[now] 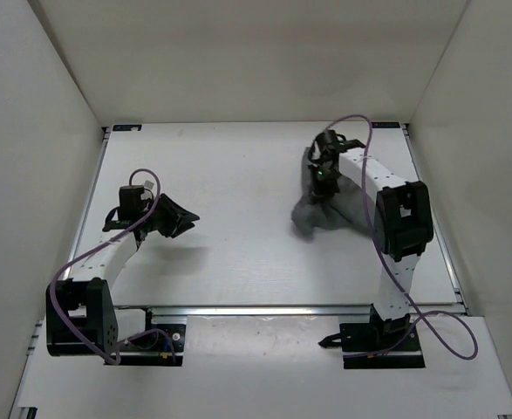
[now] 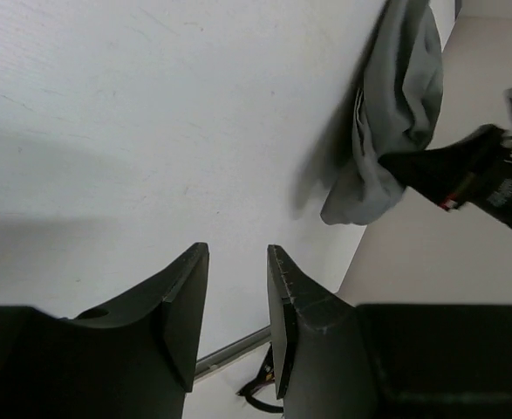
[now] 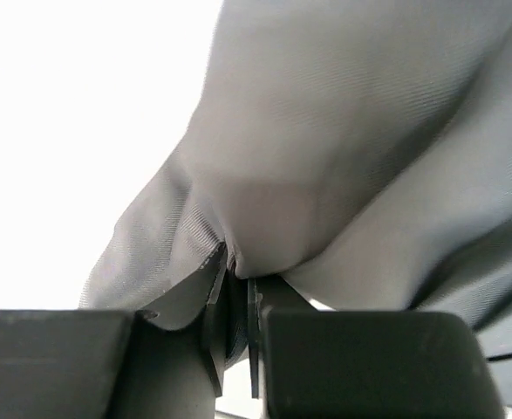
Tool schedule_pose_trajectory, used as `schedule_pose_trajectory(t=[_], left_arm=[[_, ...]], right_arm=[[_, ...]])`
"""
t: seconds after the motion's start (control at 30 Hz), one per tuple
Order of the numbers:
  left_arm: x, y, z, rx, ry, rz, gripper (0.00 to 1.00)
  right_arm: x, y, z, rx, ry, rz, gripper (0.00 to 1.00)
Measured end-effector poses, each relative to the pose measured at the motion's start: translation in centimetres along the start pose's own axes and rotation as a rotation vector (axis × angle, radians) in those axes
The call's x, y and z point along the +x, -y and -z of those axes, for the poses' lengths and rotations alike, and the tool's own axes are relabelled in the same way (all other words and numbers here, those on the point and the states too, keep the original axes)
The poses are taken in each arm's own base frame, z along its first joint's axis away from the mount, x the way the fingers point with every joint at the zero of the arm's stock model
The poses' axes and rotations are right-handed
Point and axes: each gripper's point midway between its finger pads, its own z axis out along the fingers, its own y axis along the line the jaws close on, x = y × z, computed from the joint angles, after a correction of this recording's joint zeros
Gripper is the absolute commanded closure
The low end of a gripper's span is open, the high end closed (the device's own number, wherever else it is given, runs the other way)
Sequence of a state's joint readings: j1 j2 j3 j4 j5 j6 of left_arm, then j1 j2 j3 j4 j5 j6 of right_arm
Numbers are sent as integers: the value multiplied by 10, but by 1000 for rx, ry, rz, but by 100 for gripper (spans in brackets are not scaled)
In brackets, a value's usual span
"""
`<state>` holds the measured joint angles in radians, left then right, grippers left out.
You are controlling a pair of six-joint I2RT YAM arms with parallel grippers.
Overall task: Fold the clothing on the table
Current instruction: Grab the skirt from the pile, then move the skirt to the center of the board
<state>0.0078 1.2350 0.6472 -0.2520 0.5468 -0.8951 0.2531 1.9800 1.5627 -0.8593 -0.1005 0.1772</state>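
Toward the near left of the table (image 1: 238, 175), the left gripper (image 1: 184, 218) hangs above the bare surface, its fingers partly spread with nothing between them. Farther out, on the right half, the clothing (image 1: 308, 216) sits as a bunched grey heap, partly hidden by the right arm. Just beyond, the right gripper (image 1: 321, 188) has its fingers pressed together on a fold of that fabric.

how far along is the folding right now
Nothing looks folded yet: the clothing is a bunched heap on the right of the table. In hand: the right jaws are shut on a pinch of its fabric. To do: every fold; the left jaws hang part open, holding nothing.
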Motion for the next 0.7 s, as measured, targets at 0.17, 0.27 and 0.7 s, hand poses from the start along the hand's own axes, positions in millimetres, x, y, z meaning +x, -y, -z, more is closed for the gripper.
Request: schedule_pose_trajectory(t=[0.17,0.27,0.7], left_arm=[[-17,16,14,34,52,-13,55],[-27,26,23,59,86,-21,55],[3,46,13,49,0,-138,55]], right_arm=[[-52,-133,89,-379,196,125,100],[-61,-155,161,-607,315,96,100],[80,6,73,-264,127,-337,39]])
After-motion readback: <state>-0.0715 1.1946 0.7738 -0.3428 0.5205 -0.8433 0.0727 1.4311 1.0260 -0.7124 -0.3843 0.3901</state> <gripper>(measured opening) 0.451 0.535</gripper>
